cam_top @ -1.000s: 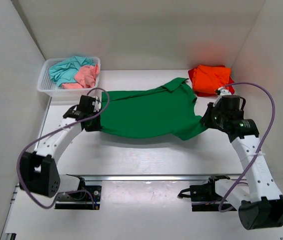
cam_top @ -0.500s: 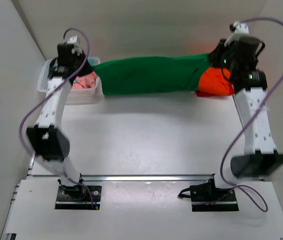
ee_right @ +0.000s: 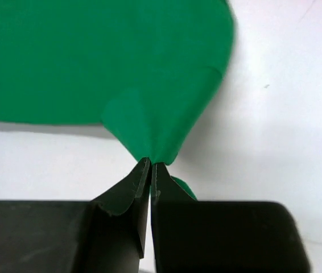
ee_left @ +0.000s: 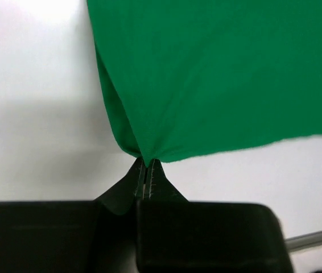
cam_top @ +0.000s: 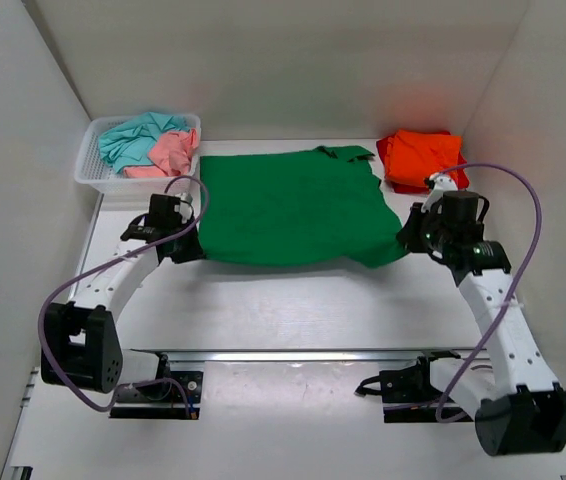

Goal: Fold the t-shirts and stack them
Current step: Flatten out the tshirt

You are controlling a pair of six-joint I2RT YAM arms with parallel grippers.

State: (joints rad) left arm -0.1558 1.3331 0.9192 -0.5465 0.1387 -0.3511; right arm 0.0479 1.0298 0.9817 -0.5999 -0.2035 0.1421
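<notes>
A bright green collared t-shirt [cam_top: 288, 208] lies spread on the white table, collar toward the right. My left gripper [cam_top: 195, 250] is shut on the shirt's near left corner, and the pinched cloth [ee_left: 147, 153] bunches at its tips [ee_left: 148, 164]. My right gripper [cam_top: 404, 240] is shut on the near right corner, where the green cloth [ee_right: 149, 136] gathers into its tips [ee_right: 151, 162]. A folded orange t-shirt [cam_top: 421, 158] sits at the back right. Teal [cam_top: 133, 137] and pink [cam_top: 170, 152] t-shirts lie crumpled in the basket.
The white mesh basket [cam_top: 97, 175] stands at the back left corner. White walls close in the table at the left, back and right. A metal rail [cam_top: 293, 353] carrying the arm bases runs along the near edge.
Both arms swung up and back with the green shirt stretched between them, then came down toward the front. The shirt now lies flatter and squarer on the table than a second ago.
</notes>
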